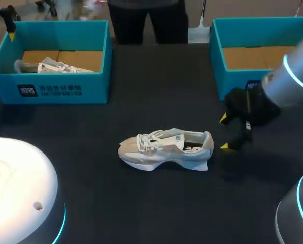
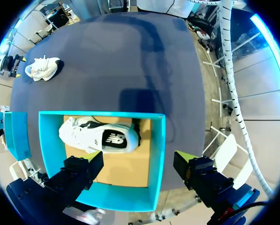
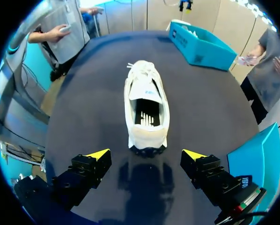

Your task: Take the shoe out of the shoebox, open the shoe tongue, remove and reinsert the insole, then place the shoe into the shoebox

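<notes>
Dark tabletop (image 1: 141, 203) held the shoe (image 1: 165, 149) near its middle, upright and already unboxed, heel (image 1: 206, 145) toward your right hand (image 1: 224, 132), whose fingers stood spread and empty just behind it. Your left hand (image 2: 140, 163) hung spread over the left shoebox (image 1: 65, 87), gripping nothing. I judged you at the tongue-opening step: next you needed to steady the heel and lift the tongue (image 3: 147, 91).

Shoe (image 1: 165, 150) on table (image 1: 156, 91), right hand (image 1: 223, 133) just beside heel
</notes>
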